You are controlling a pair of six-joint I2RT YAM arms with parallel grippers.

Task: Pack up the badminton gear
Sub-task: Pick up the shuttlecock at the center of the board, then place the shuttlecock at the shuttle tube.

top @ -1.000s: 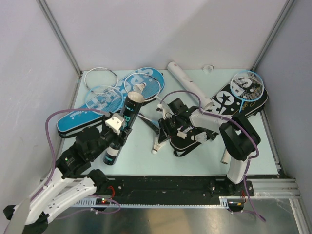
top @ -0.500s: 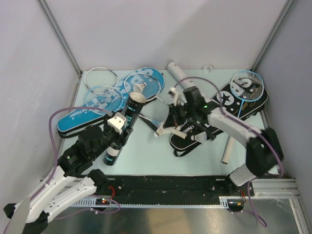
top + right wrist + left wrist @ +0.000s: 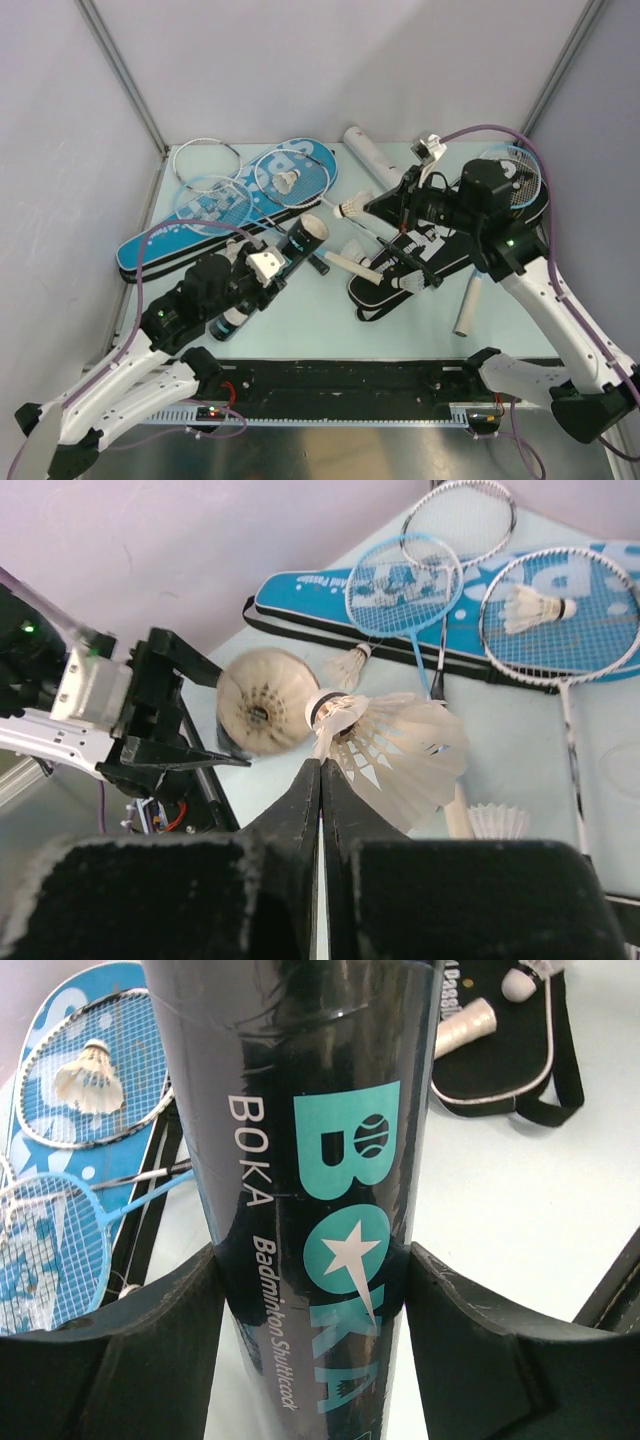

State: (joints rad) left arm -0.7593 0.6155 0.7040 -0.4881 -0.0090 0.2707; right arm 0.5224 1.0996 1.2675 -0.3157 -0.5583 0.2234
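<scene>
My left gripper [image 3: 268, 268] is shut on a black "BOKA" shuttle tube [image 3: 290, 248] and holds it tilted, its open mouth [image 3: 313, 232] facing right. In the left wrist view the tube [image 3: 320, 1160] fills the space between my fingers [image 3: 150, 1340]. My right gripper [image 3: 372, 208] is shut on a white feather shuttlecock [image 3: 350, 209], pinching its feathers [image 3: 395, 740] at the tips [image 3: 320, 765], held in the air just right of the tube mouth [image 3: 258, 702]. Another shuttlecock shows inside that mouth.
Blue "SPORT" covers [image 3: 160, 243] with several rackets and a shuttlecock [image 3: 290, 180] lie at the back left. A white tube [image 3: 375, 160] lies at the back. Black covers [image 3: 385, 285] with a racket [image 3: 508, 178] and a shuttlecock [image 3: 405, 285] lie at the right.
My right gripper has lifted the shuttlecock off the table and swung it up and back to the right. My left gripper has tilted the black tube over, mouth toward the right.
</scene>
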